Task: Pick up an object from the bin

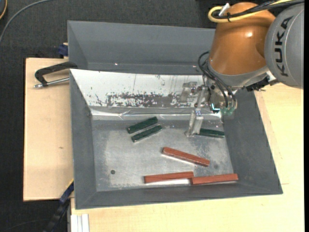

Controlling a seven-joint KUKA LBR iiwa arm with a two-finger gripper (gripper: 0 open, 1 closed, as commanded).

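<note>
My gripper [194, 131] reaches down under the orange cover into the right half of the bin, its tip close to the floor. A short dark green bar [212, 133] lies flat just to the right of the tip, touching it or nearly so. A red-brown bar [186, 157] lies slanted on the floor a little nearer the front.
Two dark green bars [144, 128] lie side by side at the bin's middle left. Along the front wall lie a red-brown bar with a white edge [167, 179] and another red-brown bar [215, 179], end to end. The arm and its cover hang over the back right corner.
</note>
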